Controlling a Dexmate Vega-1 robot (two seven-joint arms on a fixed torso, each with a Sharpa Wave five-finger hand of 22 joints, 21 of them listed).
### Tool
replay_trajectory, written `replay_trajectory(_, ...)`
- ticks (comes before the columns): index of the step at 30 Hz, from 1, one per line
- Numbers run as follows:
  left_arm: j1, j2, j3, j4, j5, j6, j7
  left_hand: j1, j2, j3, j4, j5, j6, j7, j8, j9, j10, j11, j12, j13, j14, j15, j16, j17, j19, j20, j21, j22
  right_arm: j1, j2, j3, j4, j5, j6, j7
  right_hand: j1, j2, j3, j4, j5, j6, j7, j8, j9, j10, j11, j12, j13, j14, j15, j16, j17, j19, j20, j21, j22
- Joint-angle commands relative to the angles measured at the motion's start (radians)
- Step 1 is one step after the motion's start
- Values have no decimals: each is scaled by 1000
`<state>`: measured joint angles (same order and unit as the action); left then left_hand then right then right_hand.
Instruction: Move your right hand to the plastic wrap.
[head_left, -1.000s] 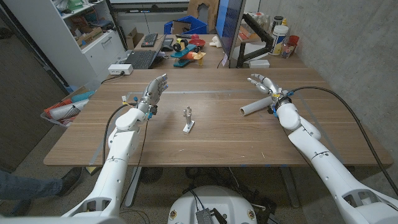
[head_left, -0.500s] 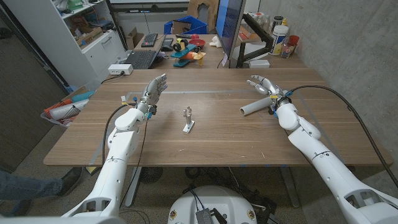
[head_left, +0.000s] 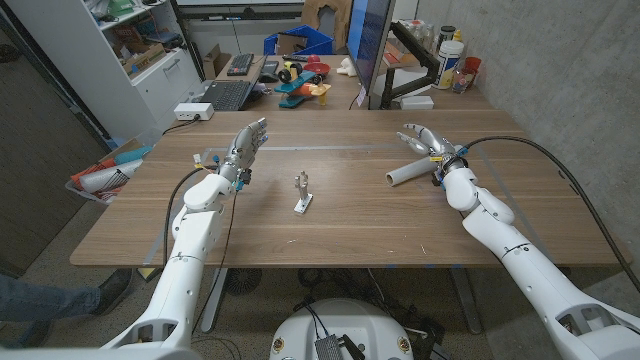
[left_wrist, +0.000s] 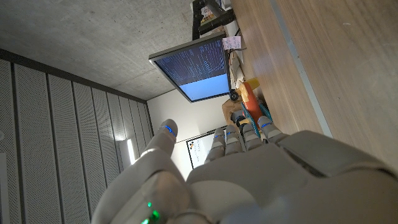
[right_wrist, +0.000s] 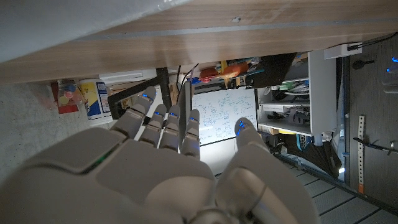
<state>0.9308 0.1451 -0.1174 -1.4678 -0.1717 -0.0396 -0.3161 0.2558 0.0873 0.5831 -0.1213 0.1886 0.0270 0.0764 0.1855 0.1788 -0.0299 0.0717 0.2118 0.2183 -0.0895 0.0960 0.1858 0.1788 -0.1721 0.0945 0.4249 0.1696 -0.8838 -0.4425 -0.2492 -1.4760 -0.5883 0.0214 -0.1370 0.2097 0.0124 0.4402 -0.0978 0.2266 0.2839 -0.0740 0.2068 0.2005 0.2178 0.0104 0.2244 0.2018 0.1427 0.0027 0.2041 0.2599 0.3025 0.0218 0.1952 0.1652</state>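
The right hand (head_left: 424, 140) is open, empty, just beside the plastic wrap (head_left: 411, 172); left hand (head_left: 243, 147) open; small metal stand (head_left: 302, 192) well apart on the table (head_left: 350, 225)

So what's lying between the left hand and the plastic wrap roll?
In the head view, a small metal piece stands on the table between the left hand and the plastic wrap roll; otherwise bare wood.

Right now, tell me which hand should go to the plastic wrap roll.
The right. In the head view the right hand hovers open just behind the plastic wrap, whose far end lies by its wrist. The left hand is raised across the table, beyond the small metal stand.
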Motion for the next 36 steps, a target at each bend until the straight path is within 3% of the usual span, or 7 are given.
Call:
replay_trajectory(1, 8, 2, 1, -10, 2, 8, 3, -5, 4, 1, -7, 4, 10, 2, 6, 3, 2, 9, 4, 2, -1, 6, 4, 3, -9, 3, -3, 5, -6, -18, -22, -15, -50, -43, -6, 4, -5, 2, -5, 9, 2, -6, -2, -1, 4, -5, -3, 2, 5, 5, 8, -1, 7, 6, -2, 6)
replay_trajectory(36, 11, 5, 5, -18, 10, 17, 2, -7, 7, 0, -9, 5, 35, -3, 11, 3, 2, -3, 5, -2, -6, -3, 3, 3, -8, 7, -19, 6, -12, -47, -62, -38, -136, -146, 7, -6, -2, 1, -4, 13, -8, -19, -6, -1, -7, -19, -13, 4, -5, 20, 5, -8, -8, 19, -7, 7)
